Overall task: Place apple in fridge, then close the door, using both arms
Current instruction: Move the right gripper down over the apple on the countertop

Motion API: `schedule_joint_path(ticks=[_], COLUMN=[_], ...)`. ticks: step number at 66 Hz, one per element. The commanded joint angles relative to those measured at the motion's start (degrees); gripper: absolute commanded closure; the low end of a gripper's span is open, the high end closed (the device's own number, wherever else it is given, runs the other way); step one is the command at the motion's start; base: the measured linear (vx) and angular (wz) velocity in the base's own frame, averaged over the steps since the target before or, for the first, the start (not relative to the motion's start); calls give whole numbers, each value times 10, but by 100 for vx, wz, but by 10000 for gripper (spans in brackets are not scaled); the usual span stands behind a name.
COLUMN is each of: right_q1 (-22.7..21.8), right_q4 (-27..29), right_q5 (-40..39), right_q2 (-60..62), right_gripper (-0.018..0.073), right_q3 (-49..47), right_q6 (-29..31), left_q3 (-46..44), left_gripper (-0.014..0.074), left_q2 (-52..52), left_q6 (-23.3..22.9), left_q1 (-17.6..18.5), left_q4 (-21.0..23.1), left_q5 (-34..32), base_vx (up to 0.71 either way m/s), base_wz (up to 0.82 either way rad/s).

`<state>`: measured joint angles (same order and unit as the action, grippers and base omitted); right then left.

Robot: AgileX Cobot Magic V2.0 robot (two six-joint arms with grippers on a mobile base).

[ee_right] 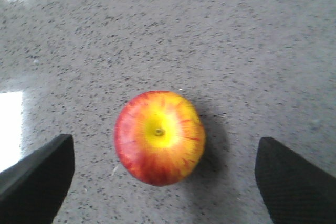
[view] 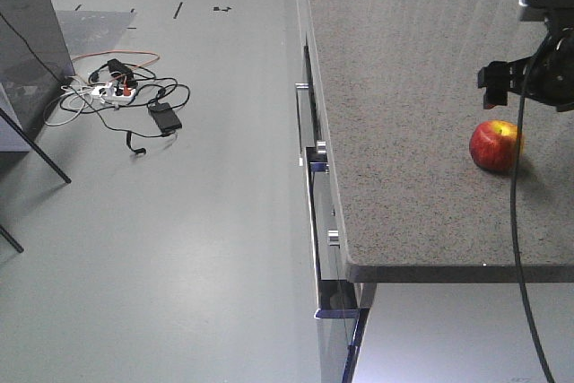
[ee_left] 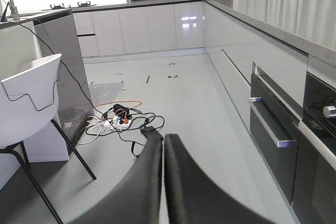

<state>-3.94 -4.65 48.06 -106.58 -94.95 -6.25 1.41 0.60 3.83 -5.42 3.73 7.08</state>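
The red apple (view: pixel 495 145) with a yellow patch around its stem lies on the speckled grey countertop (view: pixel 404 87), close to the front edge. My right gripper (view: pixel 518 85) hangs above it. In the right wrist view the apple (ee_right: pixel 159 137) sits centred between the black fingers (ee_right: pixel 37 179), which stand wide apart and touch nothing, so my right gripper (ee_right: pixel 164 142) is open. My left gripper (ee_left: pixel 164 138) is shut on nothing and hovers over the floor, facing down the kitchen aisle. The fridge and its door are out of view.
Cabinet drawers with metal handles (view: pixel 314 221) run below the counter edge. An oven front (ee_left: pixel 273 129) lines the right of the aisle. A power strip with tangled cables (view: pixel 121 96) lies on the floor. A white chair (ee_left: pixel 29 98) stands beside a dark grey panel (ee_left: pixel 65 66).
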Motion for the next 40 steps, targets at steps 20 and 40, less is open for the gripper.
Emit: schedule_joint_path(ticks=[20,40], right_q1=[-2,-2], right_q4=[6,-5], right_q5=[-54,-76], right_q2=[-9,-14], right_gripper=[-90,-82], right_q3=[-19,-19], right_q6=[31,27], left_q3=[-13,-13], left_gripper=[603,603], left_q2=[9,9], left_q6=[-3,-3], left_q1=[4,4], left_q4=[4,4], left_q5=[-41,-41], base_vx=[0,0], base_wz=[0,0])
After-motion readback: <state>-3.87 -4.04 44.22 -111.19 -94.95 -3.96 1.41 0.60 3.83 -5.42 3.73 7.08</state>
